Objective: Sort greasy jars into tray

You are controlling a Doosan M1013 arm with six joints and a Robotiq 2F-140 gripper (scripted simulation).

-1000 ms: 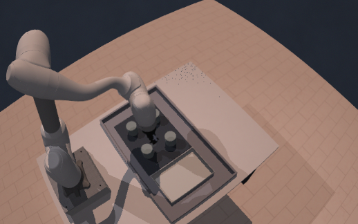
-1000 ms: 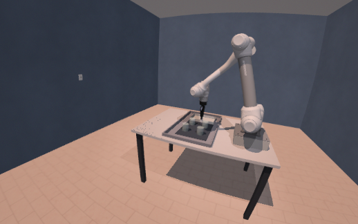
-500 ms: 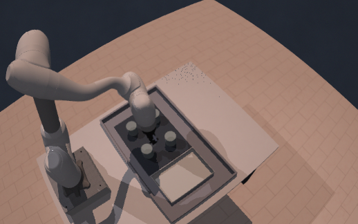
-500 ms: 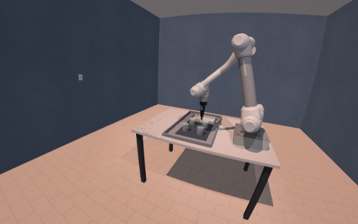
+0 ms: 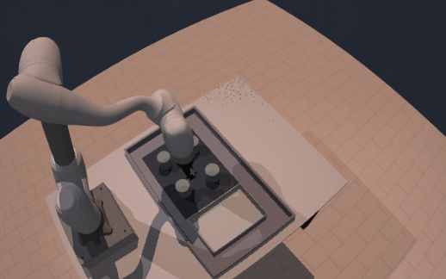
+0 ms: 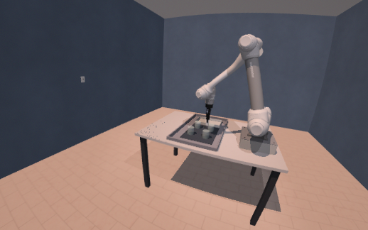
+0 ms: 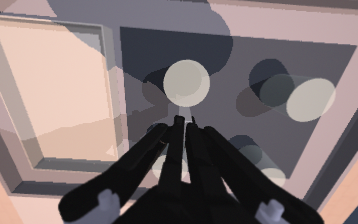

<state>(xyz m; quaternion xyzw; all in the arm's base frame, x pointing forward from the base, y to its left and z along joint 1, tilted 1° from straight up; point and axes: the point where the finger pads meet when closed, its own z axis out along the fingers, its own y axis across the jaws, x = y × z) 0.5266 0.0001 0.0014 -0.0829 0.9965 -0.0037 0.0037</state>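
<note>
Four glass jars stand mouth down on the dark drying mat (image 5: 191, 184). In the top view three show clearly (image 5: 164, 157) (image 5: 212, 170) (image 5: 182, 185); the fourth jar (image 5: 195, 140) is mostly hidden behind my wrist. My gripper (image 5: 190, 172) is shut on nothing and points down over the middle of the mat, between the jars. In the wrist view its fingertips (image 7: 184, 120) end just short of one jar (image 7: 186, 83) without touching it. Another jar (image 7: 310, 99) lies to the right, a third (image 7: 272, 175) at the lower right, and a fourth (image 7: 164, 167) is partly covered by the fingers.
The pale tray (image 5: 227, 220) stands empty beside the mat, inside the same grey raised frame (image 5: 275, 195), and also shows in the wrist view (image 7: 55, 90). The robot base (image 5: 92, 224) stands at the table's near left corner.
</note>
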